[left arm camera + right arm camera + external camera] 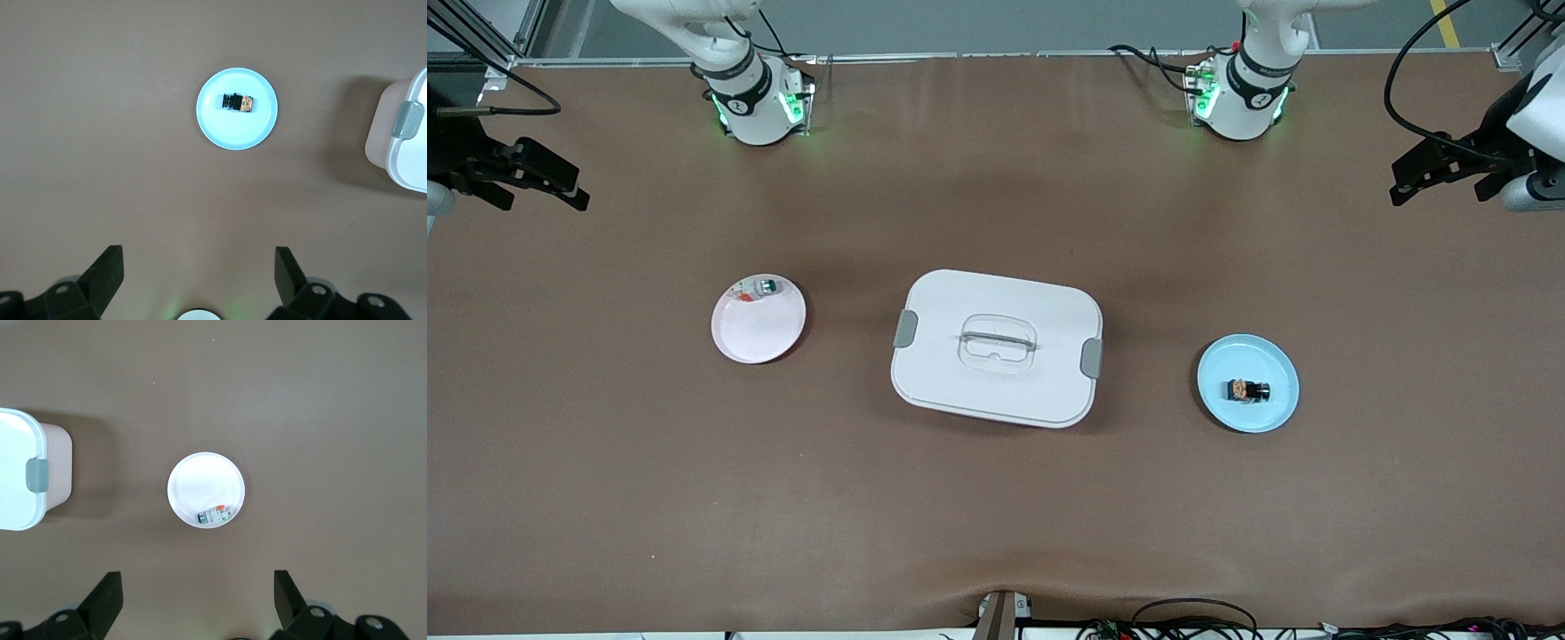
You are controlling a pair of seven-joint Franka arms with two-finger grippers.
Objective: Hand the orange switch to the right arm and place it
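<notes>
Left gripper (1436, 173) is up in the air at its own end of the table, jaws wide, nothing held. In the left wrist view the orange switch (238, 103) lies on the blue plate (260, 130) below and ahead of the fingers (107, 270), well apart from them — untouched.

Right gripper (538, 178) waits high at the other end, also spread wide and empty. Under it sits the pink plate (200, 483) with a small white-and-green part (215, 516) at its rim.

White lidded box (996, 347) (grey latches, lid on) sits between the two plates, clear of both grippers.
</notes>
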